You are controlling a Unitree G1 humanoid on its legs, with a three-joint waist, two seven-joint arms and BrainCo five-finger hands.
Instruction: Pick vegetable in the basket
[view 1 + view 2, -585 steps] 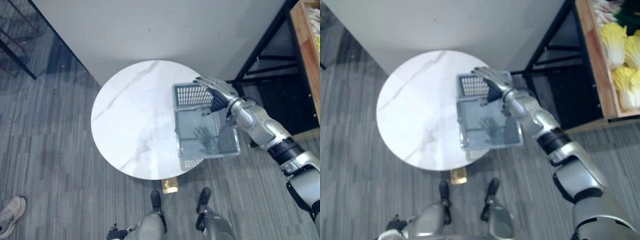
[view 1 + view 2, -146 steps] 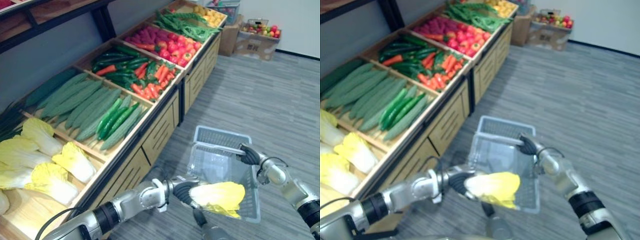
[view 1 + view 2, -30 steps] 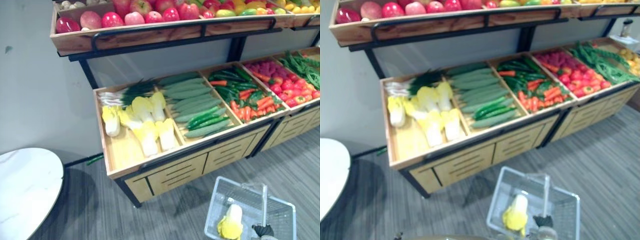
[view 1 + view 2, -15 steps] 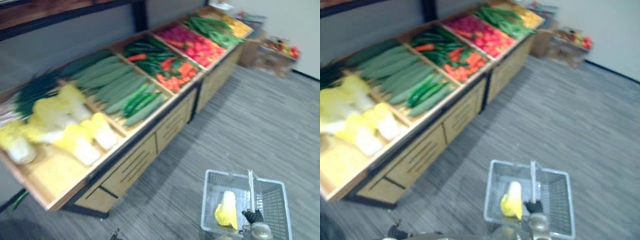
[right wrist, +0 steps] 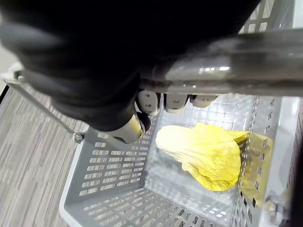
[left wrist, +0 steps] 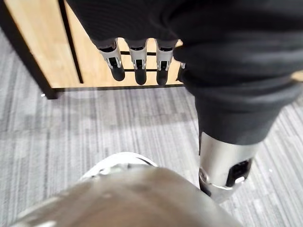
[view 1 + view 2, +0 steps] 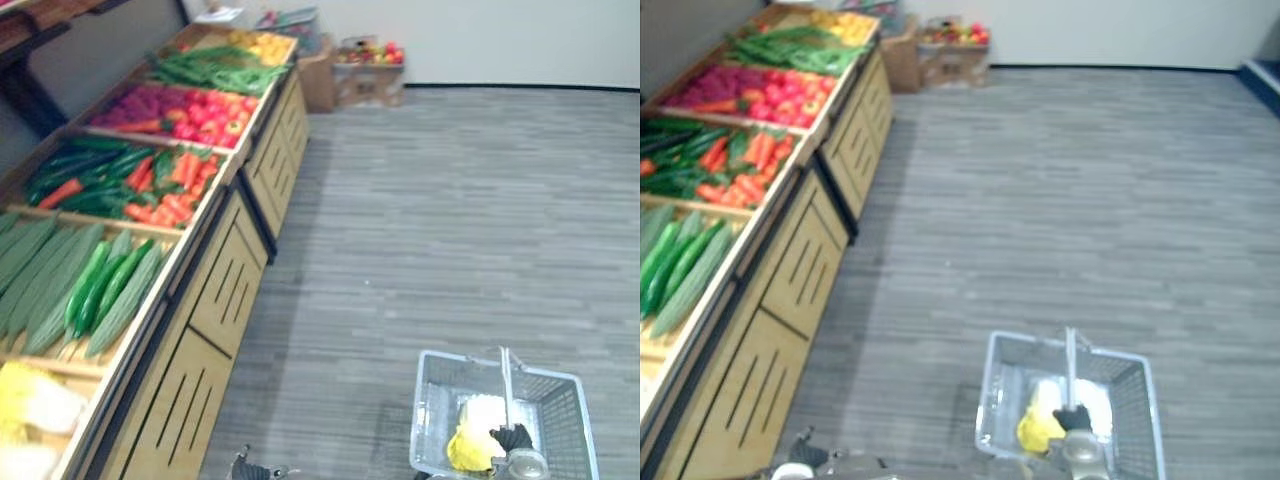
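Inside the grey mesh basket (image 5: 109,189), a crinkly, yellow-leaved cabbage (image 5: 199,151)

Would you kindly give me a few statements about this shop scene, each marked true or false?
1. A yellow cabbage lies inside the grey basket. True.
2. The right hand is open, off the basket's handle. False: its fingers curl round the handle.
3. The left hand holds a cucumber. False: it holds nothing, with its fingers straight.
4. Cucumbers lie in the wooden stand. True.
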